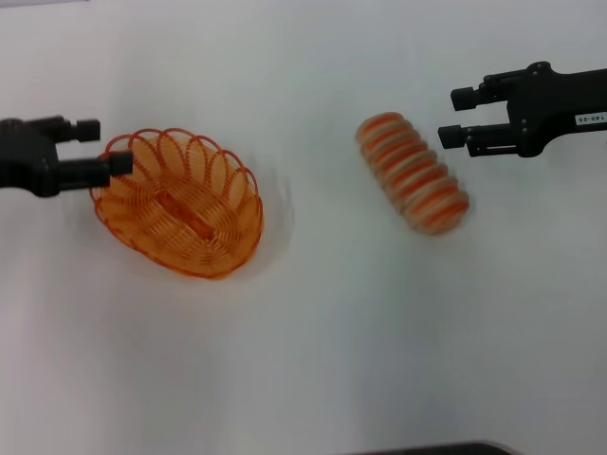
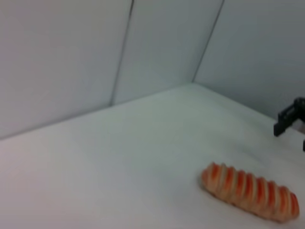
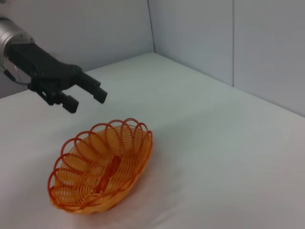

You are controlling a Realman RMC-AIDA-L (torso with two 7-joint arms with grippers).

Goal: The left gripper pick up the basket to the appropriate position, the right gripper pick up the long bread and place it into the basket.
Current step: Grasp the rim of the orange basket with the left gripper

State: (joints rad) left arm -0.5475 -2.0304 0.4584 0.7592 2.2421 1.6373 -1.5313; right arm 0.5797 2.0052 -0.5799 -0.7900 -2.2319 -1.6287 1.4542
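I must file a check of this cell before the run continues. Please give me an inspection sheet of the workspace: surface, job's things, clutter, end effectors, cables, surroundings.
Surface: white table, bare around the items.
Basket: orange wire, upright on the table, nothing inside.
Long bread: lying on the table, apart from the basket, toward the robot's right.
Clutter: nothing seen.
Left end effector: open, at the basket's rim on the robot's left side; in the right wrist view it is above the rim, not gripping it.
Right end effector: open, beside the bread's far end, not touching it.
Cables: a thin dark one on the left arm, by its wrist.
Surroundings: plain grey wall panels behind the table.
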